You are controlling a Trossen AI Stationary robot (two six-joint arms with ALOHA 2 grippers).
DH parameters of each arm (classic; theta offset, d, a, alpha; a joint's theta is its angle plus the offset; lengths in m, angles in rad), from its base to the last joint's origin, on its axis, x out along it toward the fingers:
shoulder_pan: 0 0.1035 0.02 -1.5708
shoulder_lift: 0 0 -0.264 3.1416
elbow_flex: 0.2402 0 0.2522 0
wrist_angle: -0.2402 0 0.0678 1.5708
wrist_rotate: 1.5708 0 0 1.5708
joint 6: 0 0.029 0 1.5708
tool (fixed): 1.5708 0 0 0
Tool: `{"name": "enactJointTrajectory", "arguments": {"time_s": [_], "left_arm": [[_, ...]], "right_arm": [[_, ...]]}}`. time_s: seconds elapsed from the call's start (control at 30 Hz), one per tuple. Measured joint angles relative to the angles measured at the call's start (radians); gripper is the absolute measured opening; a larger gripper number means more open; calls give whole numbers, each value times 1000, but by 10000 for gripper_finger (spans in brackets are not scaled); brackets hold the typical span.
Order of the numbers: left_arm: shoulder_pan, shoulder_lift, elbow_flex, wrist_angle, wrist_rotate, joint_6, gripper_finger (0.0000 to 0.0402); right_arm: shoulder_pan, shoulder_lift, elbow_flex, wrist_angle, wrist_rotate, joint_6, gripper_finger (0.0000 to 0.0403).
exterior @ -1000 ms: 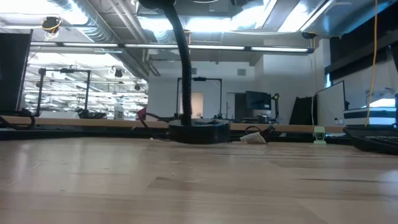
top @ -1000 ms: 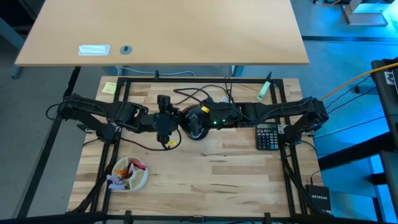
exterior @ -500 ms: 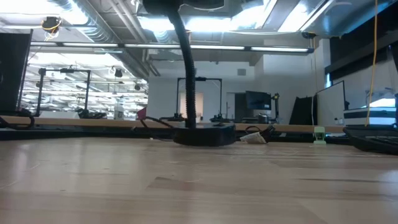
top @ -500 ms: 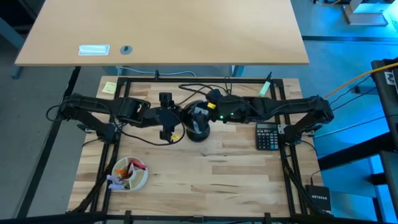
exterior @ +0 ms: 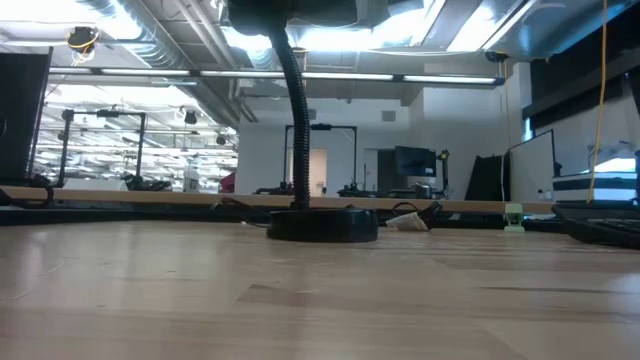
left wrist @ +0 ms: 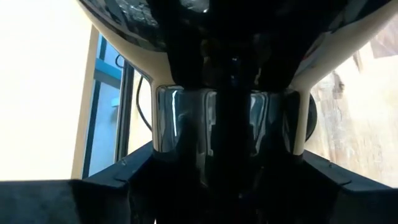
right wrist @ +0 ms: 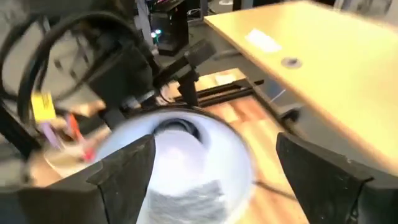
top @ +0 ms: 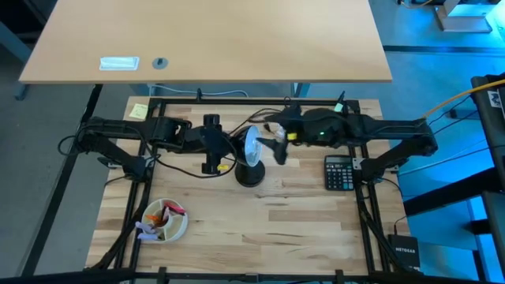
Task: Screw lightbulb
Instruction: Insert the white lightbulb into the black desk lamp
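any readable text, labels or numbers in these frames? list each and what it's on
"NETGEAR": on the black box at the table's front right edge, small but legible.
Calculator: key markings too small to read.
Yellow sticky note: no legible writing.
Yellow tag on the cable: blurred, unreadable.
White label on the desk behind: too small to read.
Nothing else readable.

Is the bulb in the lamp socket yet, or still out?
Seems in: the right wrist view shows the white bulb inside the shade. Whether it is screwed tight cannot be told.
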Motion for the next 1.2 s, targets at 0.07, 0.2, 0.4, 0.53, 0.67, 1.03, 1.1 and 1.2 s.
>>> {"name": "enactJointTrajectory", "arguments": {"time_s": [0.07, 0.2, 0.4, 0.53, 0.67, 1.03, 1.1, 1.2], "left_arm": [[8, 0, 0, 1, 11, 11, 249], [19, -1, 0, 4, 27, 29, 249], [20, -1, 0, 1, 48, 4, 249], [26, -1, 0, 1, 70, -40, 249], [26, -2, 0, -3, 81, -50, 249], [26, -2, -1, 6, 140, -58, 249], [25, -2, -1, 5, 140, -66, 249], [23, -2, -2, 2, 139, -67, 249]], "right_arm": [[1, -27, 0, -49, -8, -129, 340], [2, -54, 1, -106, -63, -387, 340], [2, -8, 1, -40, -123, -701, 340], [2, 40, 1, 52, -98, -847, 340], [11, 46, 1, 6, -96, -961, 340], [35, 34, 1, -64, -160, -1165, 340], [21, 43, 0, -72, -168, -1192, 340], [7, 60, 0, -75, -200, -1196, 340]]}}
